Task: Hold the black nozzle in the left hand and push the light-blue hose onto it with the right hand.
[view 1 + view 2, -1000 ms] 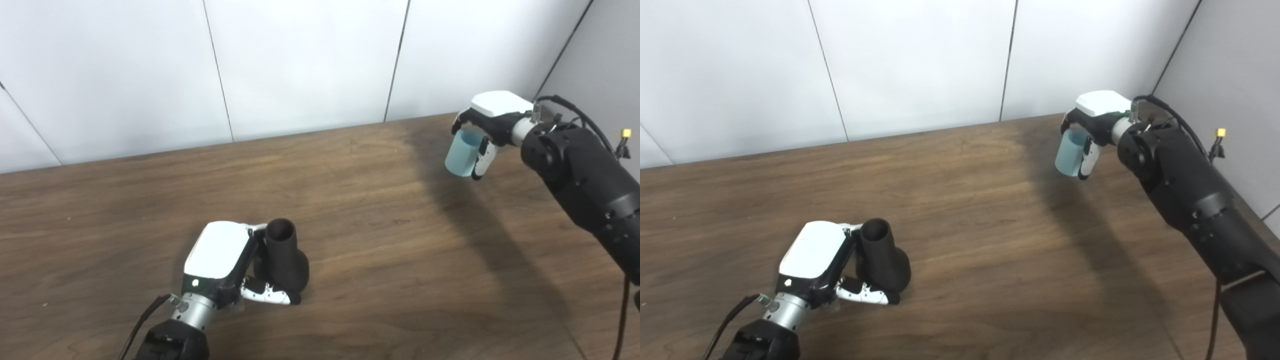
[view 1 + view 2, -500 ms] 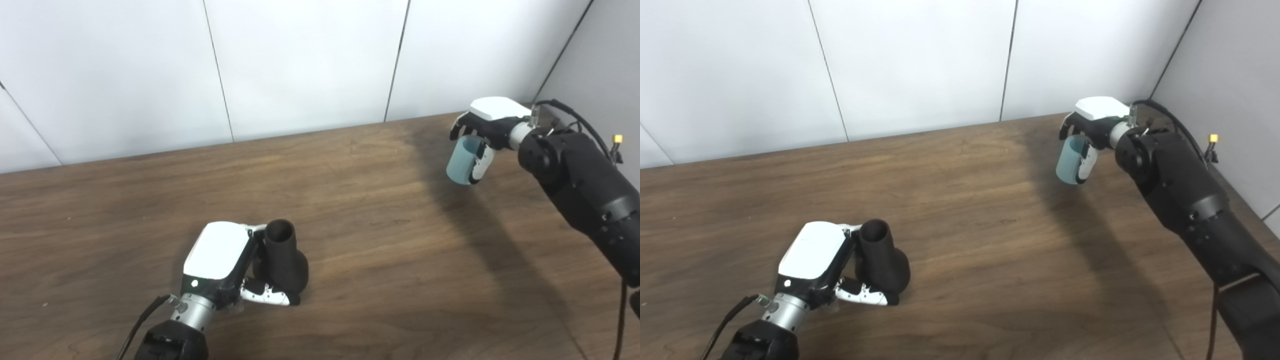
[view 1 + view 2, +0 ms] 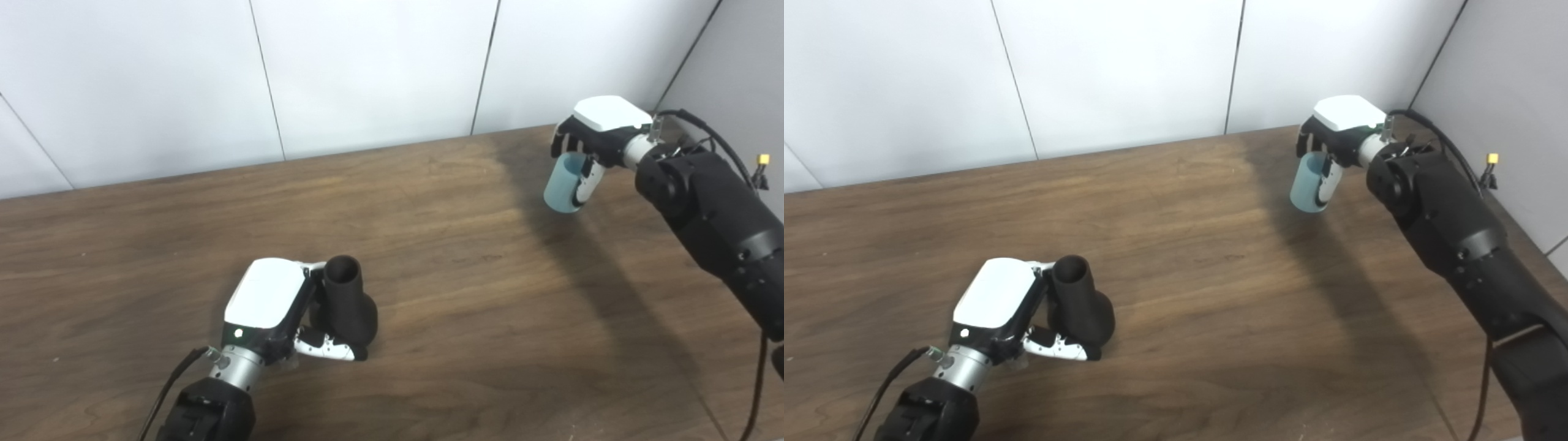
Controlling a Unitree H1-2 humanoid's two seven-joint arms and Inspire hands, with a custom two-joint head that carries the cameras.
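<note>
At about 7 o'clock on the wooden surface (image 3: 429,202), the left hand (image 3: 269,306) is wrapped around the black nozzle (image 3: 344,303), a flared tube standing with its open mouth up. At 2 o'clock, well apart, the right hand (image 3: 591,138) grips the light-blue hose (image 3: 565,184), a short pale cylinder. Both are grasped; joining likely comes next, needing the hose carried over and lined up with the nozzle's mouth.

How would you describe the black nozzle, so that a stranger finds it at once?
On the wooden table, look near the front left. The left hand is closed around the black nozzle, a dark flared tube, open end up.
</note>
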